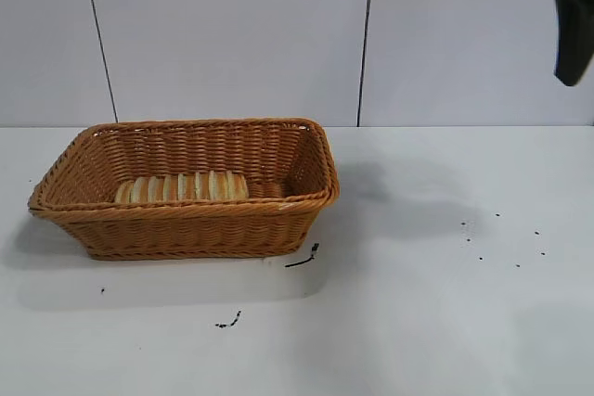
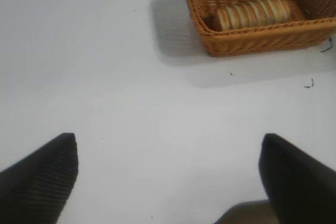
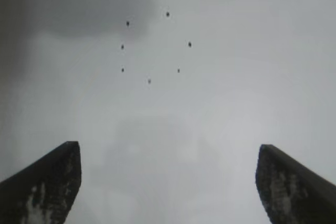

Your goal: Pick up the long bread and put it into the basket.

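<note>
The long bread (image 1: 183, 187), tan with orange-brown stripes, lies inside the wicker basket (image 1: 306, 150) at the table's left, along its near wall. The left wrist view also shows the bread (image 2: 253, 13) in the basket (image 2: 262, 39), far from my left gripper (image 2: 169, 142), which is open over bare table with nothing between its fingers. My right gripper (image 3: 169, 150) is open and empty above the white table, raised high at the exterior view's top right edge, where only a dark part of it (image 1: 574, 20) shows.
Small black specks (image 1: 501, 238) dot the table at the right, and dark scraps (image 1: 303, 258) lie in front of the basket. A grey panelled wall (image 1: 232, 34) stands behind the table.
</note>
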Tool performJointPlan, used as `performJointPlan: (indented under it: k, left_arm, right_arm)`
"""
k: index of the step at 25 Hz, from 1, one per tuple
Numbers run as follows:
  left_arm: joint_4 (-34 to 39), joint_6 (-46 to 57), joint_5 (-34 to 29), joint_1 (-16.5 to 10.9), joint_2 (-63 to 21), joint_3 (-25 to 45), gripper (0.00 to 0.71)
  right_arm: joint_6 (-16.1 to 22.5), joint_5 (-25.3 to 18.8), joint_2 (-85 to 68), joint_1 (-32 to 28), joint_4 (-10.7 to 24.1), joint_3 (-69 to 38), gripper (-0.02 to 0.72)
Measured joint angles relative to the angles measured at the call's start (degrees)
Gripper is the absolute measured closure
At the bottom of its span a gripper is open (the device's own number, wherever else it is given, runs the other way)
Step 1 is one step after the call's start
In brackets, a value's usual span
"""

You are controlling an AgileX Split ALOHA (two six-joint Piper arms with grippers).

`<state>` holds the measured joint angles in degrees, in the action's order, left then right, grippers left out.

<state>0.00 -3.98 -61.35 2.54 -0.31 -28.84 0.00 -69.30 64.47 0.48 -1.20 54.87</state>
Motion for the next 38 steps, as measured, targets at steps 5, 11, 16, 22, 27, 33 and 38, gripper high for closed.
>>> performJointPlan:
  k: [5,11,16,22,27,33,38]
  left_arm:
    - [0.0,0.0,0.0,0.0,0.0,0.0,0.014]
    - [0.0,0.0,0.0,0.0,0.0,0.0,0.014]
    - [0.0,0.0,0.0,0.0,0.0,0.0,0.014]
    - [0.0,0.0,0.0,0.0,0.0,0.0,0.014]
    - [0.0,0.0,0.0,0.0,0.0,0.0,0.014]
    - [0.0,0.0,0.0,0.0,0.0,0.0,0.014]
    - [0.0,0.0,0.0,0.0,0.0,0.0,0.014]
  right_arm:
    - [0.0,4.77,-19.59,0.0,0.29,-13.98,0.083]
    - [0.0,10.47,-41.64,0.0,0.29,-25.65,0.083]
    - [0.0,10.34,-54.9,0.0,0.42,-26.82,0.083]
    - [0.0,10.35,-64.53,0.0,0.36,-26.82,0.083]
    - [0.0,10.34,-64.76,0.12,0.23,-26.82,0.083]
    - [0.0,10.34,-64.76,0.16,0.23,-26.82,0.083]
    - [0.0,10.34,-64.76,0.16,0.23,-26.82,0.083]
